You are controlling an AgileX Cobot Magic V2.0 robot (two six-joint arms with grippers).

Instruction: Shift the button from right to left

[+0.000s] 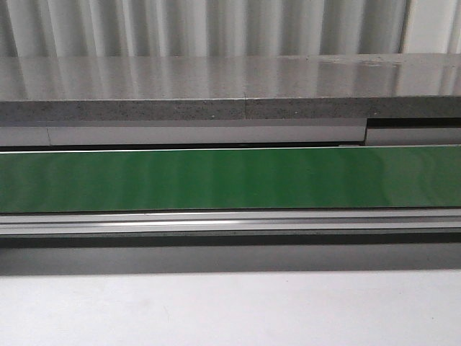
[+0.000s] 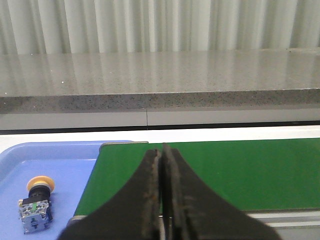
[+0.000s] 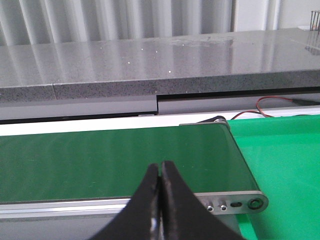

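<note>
The button [image 2: 36, 200], with a yellow-orange cap, black body and blue-grey contact block, lies in a blue tray [image 2: 60, 165] beside the left end of the green conveyor belt [image 2: 225, 170]. It shows only in the left wrist view. My left gripper [image 2: 161, 150] is shut and empty, over the belt's near edge, to the right of the button. My right gripper [image 3: 161, 167] is shut and empty over the near edge of the belt [image 3: 100, 160] close to its right end. Neither gripper shows in the front view.
The belt [image 1: 230, 179] runs across the front view with an aluminium rail [image 1: 230, 222] along its near side. A grey stone counter [image 1: 230, 86] stands behind it. A bright green mat [image 3: 285, 165] lies past the belt's right end, with red and black wires [image 3: 265, 107] behind.
</note>
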